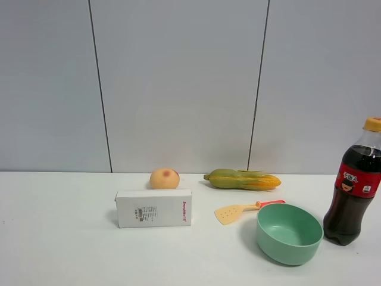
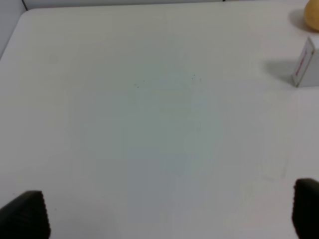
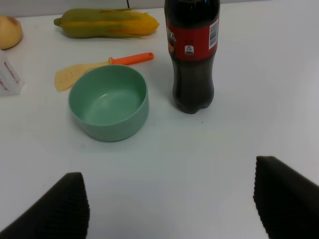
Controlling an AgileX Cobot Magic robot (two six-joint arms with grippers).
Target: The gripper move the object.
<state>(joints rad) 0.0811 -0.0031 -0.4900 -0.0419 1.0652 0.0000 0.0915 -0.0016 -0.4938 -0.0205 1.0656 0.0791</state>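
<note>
You've got a dark cola bottle [image 1: 352,190] with yellow cap and red label, a mint-green bowl [image 1: 289,233], and a white tabletop [image 1: 59,238].

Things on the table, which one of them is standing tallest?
The cola bottle, upright beside the green bowl with its yellow cap on top. The white box, corn and spatula all sit low.

bottle [image 1: 353,189]: you see clear glossy plastic, red label
bowl [image 1: 289,233]: smooth matt green plastic
box [image 1: 154,208]: matt white card
table [image 1: 59,238]: smooth matt white
</note>
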